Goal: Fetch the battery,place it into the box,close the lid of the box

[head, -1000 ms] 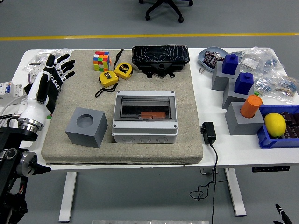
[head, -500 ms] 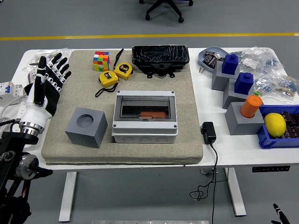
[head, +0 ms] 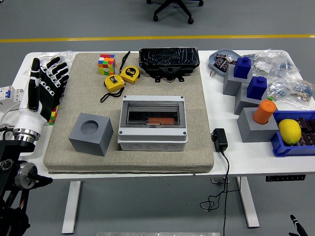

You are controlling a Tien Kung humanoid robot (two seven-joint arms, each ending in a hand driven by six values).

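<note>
White surface carrying a beige mat, head view. Largest to smallest:

Grey box, on the mat well to the right of the left robot hand; its clear lid lies down over the opening, w/ a reddish-brown flat object visible through it inside. Whether that object is the battery cannot be told. Box & lid unchanged vs. earlier frames.

Black case, at the mat's far edge, far-right of the robot hand; unmoved.

Grey cube w/ round recess, just right of & nearer than the robot hand, left of the box; unmoved.

Left robot hand: fingers spread & extended, holding nothing, palm raised over the mat's left edge. Vs. 1 s ago it has drawn back leftward & off the mat's interior, fingertips now near the clear bags at the far-left corner; forearm also shifted left.

Grey stands w/ blue blocks & an orange cylinder, far right, well apart from the robot hand; unmoved. Blue tray w/ a lemon beside them.

Two yellow tape measures & a colour cube, right of the fingertips on the far part of the mat; unmoved.

Black adapter w/ cable, right of the box.

Right arm: only a dark tip at the lower-right corner, below the surface; fingers' state cannot be told.
</note>
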